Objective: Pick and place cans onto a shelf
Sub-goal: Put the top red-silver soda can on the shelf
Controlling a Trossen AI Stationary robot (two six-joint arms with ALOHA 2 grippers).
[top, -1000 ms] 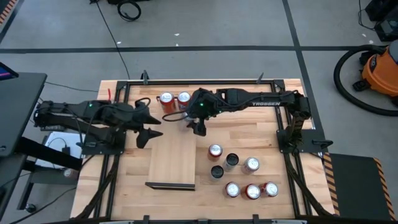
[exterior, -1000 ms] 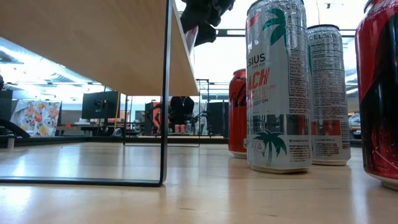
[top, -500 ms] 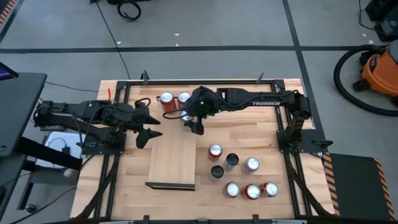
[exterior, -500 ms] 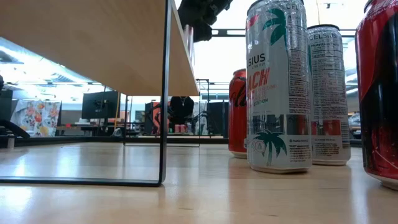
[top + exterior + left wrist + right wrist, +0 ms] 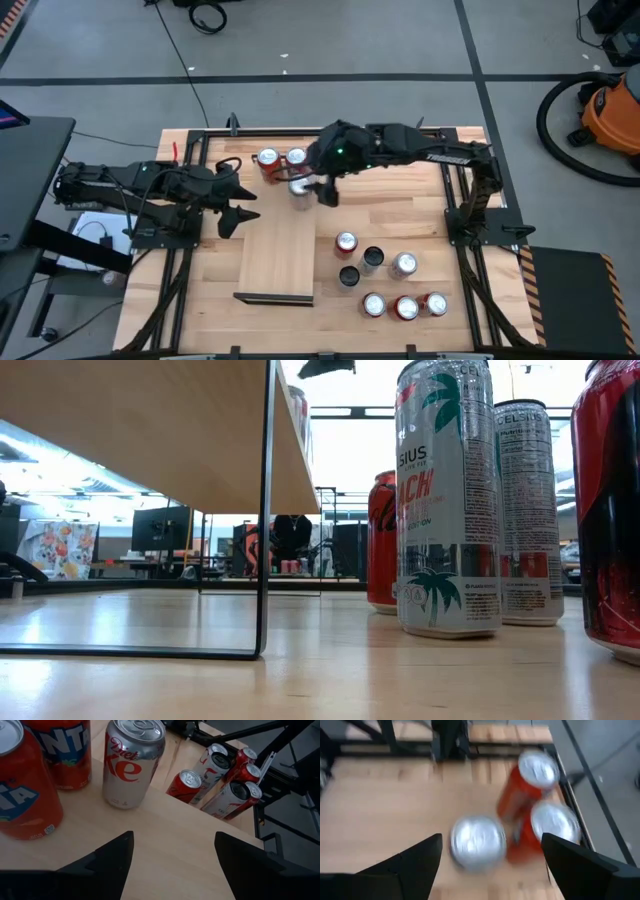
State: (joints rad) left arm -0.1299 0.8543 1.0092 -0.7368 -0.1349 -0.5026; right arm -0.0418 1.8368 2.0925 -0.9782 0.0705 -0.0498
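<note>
Seven cans [image 5: 372, 258] are standing in a loose cluster on the wooden tabletop [image 5: 420, 215], at about four o'clock in the overhead view. Just left of them, the shelf [image 5: 279, 252] is lying at six o'clock. Three more cans are sitting on its far end near twelve o'clock: two orange ones [image 5: 267, 160] and a silver can [image 5: 300, 189]. At nine o'clock the left gripper [image 5: 238, 215] is waiting beside the shelf, fingers spread and holding nothing. Beyond, the right gripper [image 5: 325, 190] is hovering just beside the silver can, fingers wide apart, gripping nothing.
</note>
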